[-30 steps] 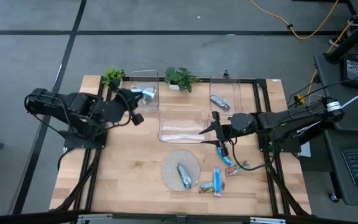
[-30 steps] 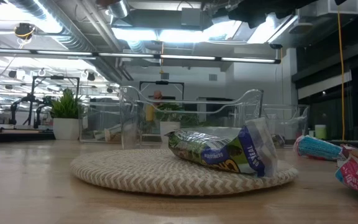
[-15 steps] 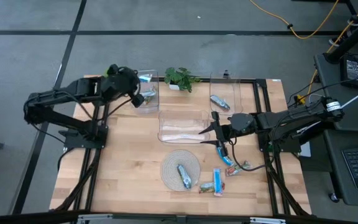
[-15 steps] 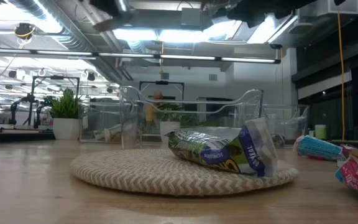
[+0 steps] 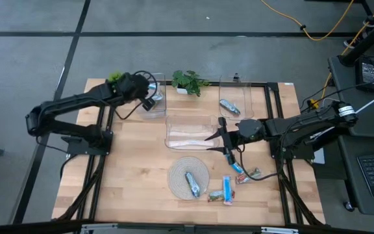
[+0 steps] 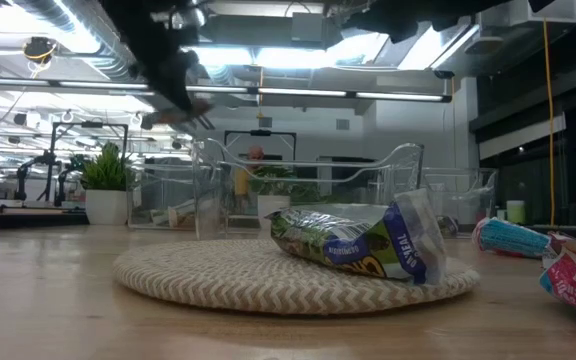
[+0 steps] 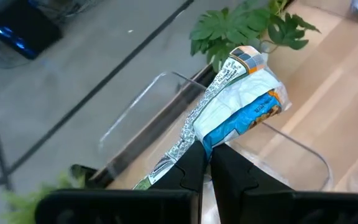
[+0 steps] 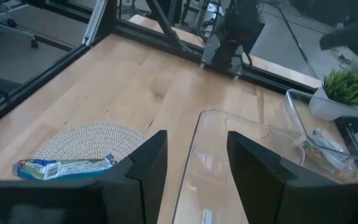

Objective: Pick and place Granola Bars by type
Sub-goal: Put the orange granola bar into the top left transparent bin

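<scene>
My left gripper (image 5: pixel 147 99) hangs over the far-left clear bin (image 5: pixel 154 112), shut on a white and blue granola bar (image 7: pixel 244 102). My right gripper (image 5: pixel 218 135) is open and holds nothing, at the right end of the middle clear bin (image 5: pixel 190 133). In the right wrist view its fingers stand apart (image 8: pixel 194 168) above that bin's rim. A green bar (image 5: pixel 191 184) lies flat on the round woven mat (image 5: pixel 180 170). Several blue and red bars (image 5: pixel 226 190) lie on the wood near the right arm. One bar (image 5: pixel 230 107) lies in the far-right bin. My left gripper pinches the bar between its two shut fingers (image 7: pixel 194 165) at the crimped end of the wrapper (image 7: pixel 199 140). The bar is lifted clear and sticks out past the fingertips, over the far-left bin (image 7: pixel 166 124).
Two small potted plants (image 5: pixel 188 81) (image 5: pixel 115 78) stand at the far edge beside the bins. A black frame rail (image 5: pixel 268 104) runs along the table's right side. Bare wood (image 5: pixel 132 169) lies left of the mat. In the low view the mat (image 6: pixel 288 275) fills the foreground.
My left arm has come down and now reaches over the far-left bin, carrying the bar. My right gripper has stayed still at the middle bin.
</scene>
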Action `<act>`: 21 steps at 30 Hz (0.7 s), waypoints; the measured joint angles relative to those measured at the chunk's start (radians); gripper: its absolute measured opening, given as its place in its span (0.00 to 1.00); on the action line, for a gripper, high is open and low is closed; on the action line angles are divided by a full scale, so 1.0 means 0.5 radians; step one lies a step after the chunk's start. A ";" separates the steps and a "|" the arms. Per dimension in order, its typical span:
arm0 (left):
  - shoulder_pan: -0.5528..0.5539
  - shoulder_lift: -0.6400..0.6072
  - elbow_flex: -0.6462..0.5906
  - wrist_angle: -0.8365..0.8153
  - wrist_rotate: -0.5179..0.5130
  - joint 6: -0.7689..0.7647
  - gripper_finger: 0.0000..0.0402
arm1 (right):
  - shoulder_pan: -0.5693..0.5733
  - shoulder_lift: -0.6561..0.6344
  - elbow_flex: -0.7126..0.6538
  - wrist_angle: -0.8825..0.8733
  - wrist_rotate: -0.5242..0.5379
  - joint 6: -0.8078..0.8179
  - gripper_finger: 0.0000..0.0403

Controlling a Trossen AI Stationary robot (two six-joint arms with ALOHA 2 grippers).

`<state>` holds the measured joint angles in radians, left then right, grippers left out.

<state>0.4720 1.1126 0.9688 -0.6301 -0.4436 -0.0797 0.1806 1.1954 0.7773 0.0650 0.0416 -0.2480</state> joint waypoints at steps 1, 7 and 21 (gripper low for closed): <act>0.045 0.000 -0.046 0.080 0.057 0.017 0.03 | 0.000 0.000 0.000 0.000 0.000 0.000 0.42; 0.244 0.042 -0.237 0.278 0.227 0.048 0.03 | 0.000 0.002 0.000 -0.007 0.000 0.000 0.42; 0.286 0.513 -0.339 0.530 0.546 0.098 0.04 | 0.000 0.002 0.000 -0.014 0.000 -0.043 0.42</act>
<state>0.6152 1.3690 0.7994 -0.3652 -0.1708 -0.0307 0.1806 1.1961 0.7773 0.0582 0.0416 -0.2698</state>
